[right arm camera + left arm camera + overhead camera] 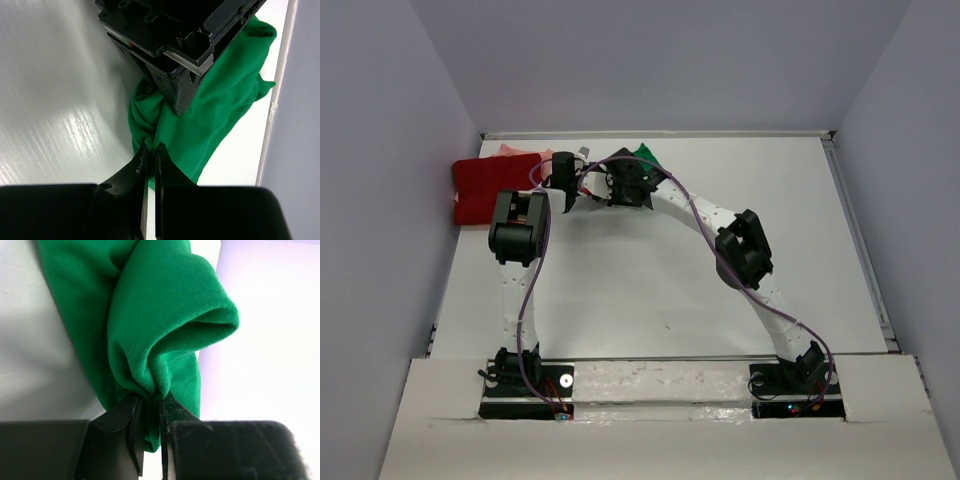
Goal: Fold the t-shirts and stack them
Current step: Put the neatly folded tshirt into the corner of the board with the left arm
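Ok, I'm seeing the red t-shirt (pixel 485 190) lying at 10 o'clock, pink t-shirt (pixel 520 151) peeking behind. Left gripper (pixel 150 407) is pinching the green t-shirt (pixel 165 315) at 12 o'clock; right gripper (pixel 150 150), nearly closed, is nipping it too.

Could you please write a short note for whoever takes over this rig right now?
Left gripper: shut on a bunched fold of the green t-shirt.
Right gripper: shut on the same shirt's edge.
Green lies crumpled at the table's far edge; dark red t-shirt looks folded at far left, pink t-shirt peeking out behind it.
To do: fold green, stack it.
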### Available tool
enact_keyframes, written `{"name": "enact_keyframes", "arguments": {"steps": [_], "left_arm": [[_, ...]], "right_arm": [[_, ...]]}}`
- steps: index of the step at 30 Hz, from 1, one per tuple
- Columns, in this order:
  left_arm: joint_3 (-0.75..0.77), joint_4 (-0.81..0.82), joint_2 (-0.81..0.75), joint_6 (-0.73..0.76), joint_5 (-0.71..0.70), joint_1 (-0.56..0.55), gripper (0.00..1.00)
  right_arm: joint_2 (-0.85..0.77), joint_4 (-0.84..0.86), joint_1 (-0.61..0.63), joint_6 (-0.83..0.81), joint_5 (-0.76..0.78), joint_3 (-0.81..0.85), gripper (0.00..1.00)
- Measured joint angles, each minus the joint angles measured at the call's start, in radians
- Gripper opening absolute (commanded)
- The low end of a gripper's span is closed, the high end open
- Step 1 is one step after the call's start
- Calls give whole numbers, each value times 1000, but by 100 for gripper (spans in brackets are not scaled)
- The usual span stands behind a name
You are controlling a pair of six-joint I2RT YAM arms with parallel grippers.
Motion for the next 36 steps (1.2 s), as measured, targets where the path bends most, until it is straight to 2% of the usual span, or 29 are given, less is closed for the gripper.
{"name": "enact_keyframes", "arguments": {"steps": [7,10,11,12,13,14,27,31,36], "left_arm": [[0,-4,0,11,0,0,5],[0,-5,0,15,0,0,5],[0,-5,0,16,0,0,5],[0,-5,0,18,0,0,5],[0,-5,0,20,0,0,5],[0,-7,0,23,-2,0,5],[0,-32,0,54,-7,0,4],[0,-64,0,95,-11,1,1],[50,-208,-1,216,-36,1,0]], "right_arm": [[0,2,0,0,23,-1,5],[0,4,0,0,29,-3,20],[0,5,0,1,32,-3,46],[0,7,0,1,33,-5,65],[0,9,0,9,37,-6,89],[0,12,0,6,41,-6,99],[-45,27,0,34,50,-23,100],[-126,29,-19,55,51,-50,100],[-267,42,-98,81,51,-151,100]]}}
